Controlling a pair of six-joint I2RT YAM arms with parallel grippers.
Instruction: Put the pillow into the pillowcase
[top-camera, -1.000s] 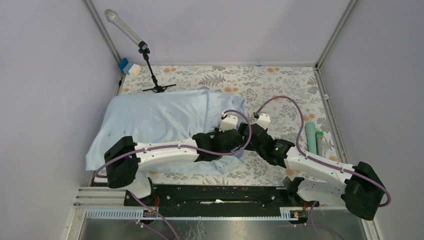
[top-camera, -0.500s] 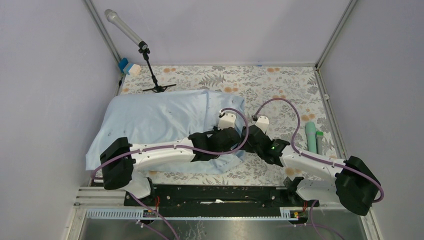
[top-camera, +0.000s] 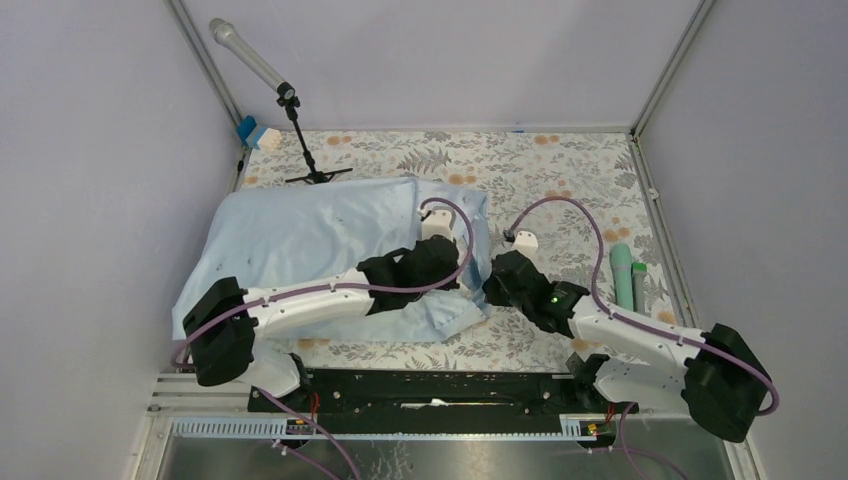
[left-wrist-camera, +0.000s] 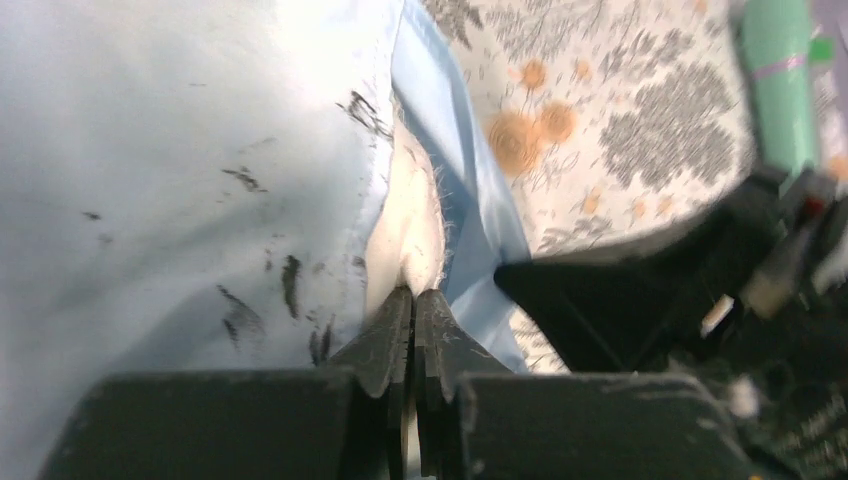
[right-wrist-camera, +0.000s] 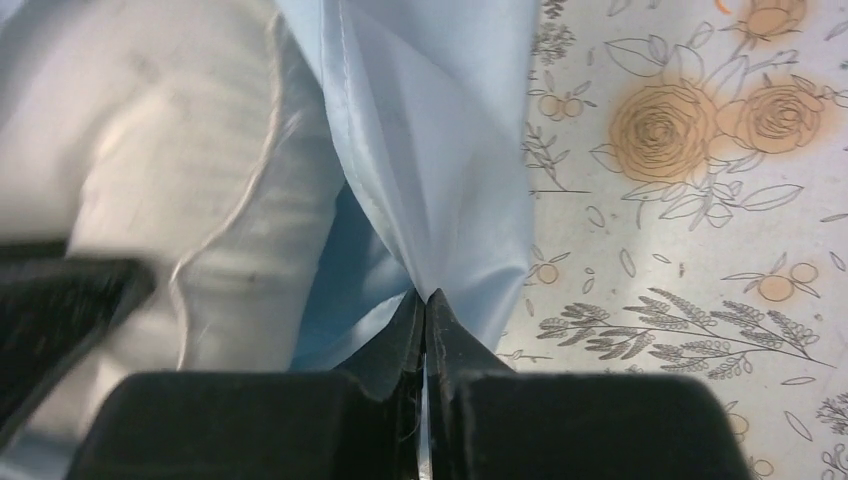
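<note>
The cream pillow (left-wrist-camera: 415, 225) lies almost wholly inside the light-blue pillowcase (top-camera: 300, 240) on the left of the table, with only a sliver showing at the open right end. Since a second ago the left arm has shifted farther back along that opening. The left gripper (left-wrist-camera: 413, 300) is closed, its tips against the pillow's edge; whether it pinches fabric cannot be told. The right gripper (right-wrist-camera: 425, 298) is clamped on a fold of the pillowcase, above the floral tablecloth (top-camera: 560, 170).

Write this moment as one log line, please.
left gripper: shut on pillow | right gripper: shut on pillowcase | pillow: mostly inside pillowcase, end showing at opening
</note>
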